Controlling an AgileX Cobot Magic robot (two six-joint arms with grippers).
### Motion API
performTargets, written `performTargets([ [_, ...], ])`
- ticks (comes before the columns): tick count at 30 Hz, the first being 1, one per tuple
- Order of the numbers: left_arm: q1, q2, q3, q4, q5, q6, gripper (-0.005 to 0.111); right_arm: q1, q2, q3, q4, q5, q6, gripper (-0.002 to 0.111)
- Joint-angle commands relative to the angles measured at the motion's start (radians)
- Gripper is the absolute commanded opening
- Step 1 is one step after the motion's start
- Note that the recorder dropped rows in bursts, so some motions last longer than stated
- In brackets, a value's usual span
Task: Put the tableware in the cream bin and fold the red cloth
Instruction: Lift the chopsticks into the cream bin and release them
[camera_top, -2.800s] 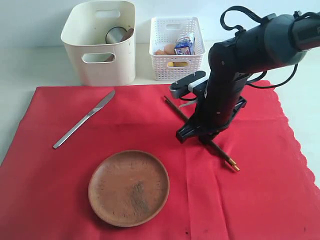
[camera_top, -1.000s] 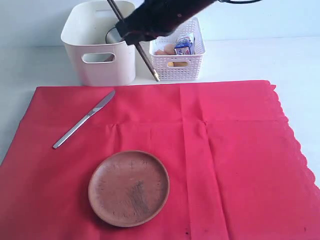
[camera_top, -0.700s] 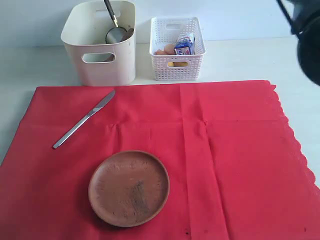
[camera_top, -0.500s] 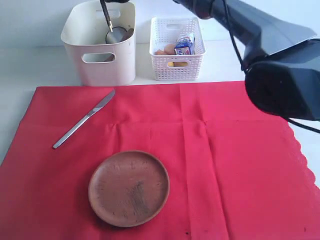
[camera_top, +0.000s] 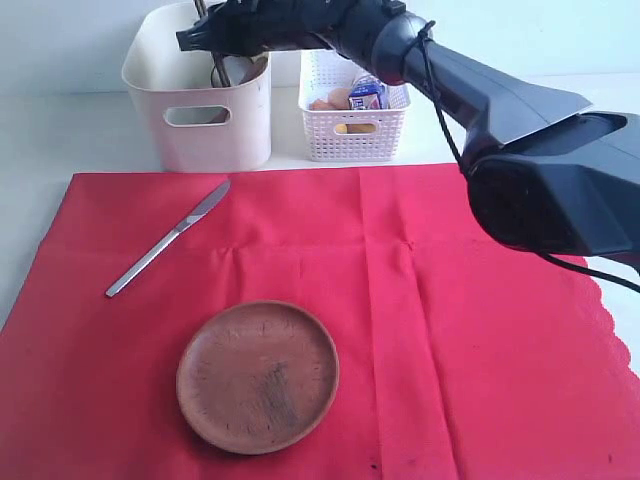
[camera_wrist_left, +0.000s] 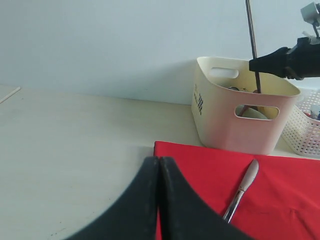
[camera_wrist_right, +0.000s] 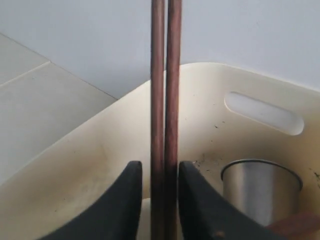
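My right pincer (camera_wrist_right: 160, 172) straddles the dark chopsticks (camera_wrist_right: 158, 75), upright over the cream bin (camera_top: 215, 145) at the desk's far edge, so they drop inside. Whether it grips them, I cannot tell.

Quick rundown of what I can't make out. The dark chopsticks (camera_wrist_right: 165, 100) run off both the top and bottom of my right wrist view, so no tips, and I can't tell if my right jaws actually pinch them. In the exterior view my right arm (camera_top: 540, 190) covers the middle of them, plus part of the white basket (camera_top: 340, 140) and the cream bin (camera_top: 205, 135) mouth. The steel cup (camera_wrist_right: 260, 192) is cut off low down. The brown bit (camera_wrist_right: 295, 227) beside it is too cropped to name. The silver table knife (camera_wrist_left: 243, 186) handle vanishes behind my left jaws. The red cloth (camera_top: 450, 330) runs out of frame.
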Motion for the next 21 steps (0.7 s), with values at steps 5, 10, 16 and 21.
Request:
performTargets([
  [5, 0.001, -0.007, 0.000, -0.008, 0.001, 0.000, 0.003, -0.008, -0.018, -0.008, -0.002, 0.102, 0.155, 0.055],
  [10, 0.001, -0.007, 0.000, -0.008, 0.001, 0.000, 0.003, -0.049, -0.077, -0.008, -0.022, 0.292, 0.204, 0.056],
  [16, 0.001, -0.007, 0.000, -0.008, 0.001, 0.000, 0.003, -0.089, -0.174, -0.008, -0.068, 0.490, 0.229, 0.051],
  [21, 0.001, -0.007, 0.000, -0.008, 0.001, 0.000, 0.003, -0.092, -0.257, -0.008, -0.172, 0.622, 0.312, 0.034],
])
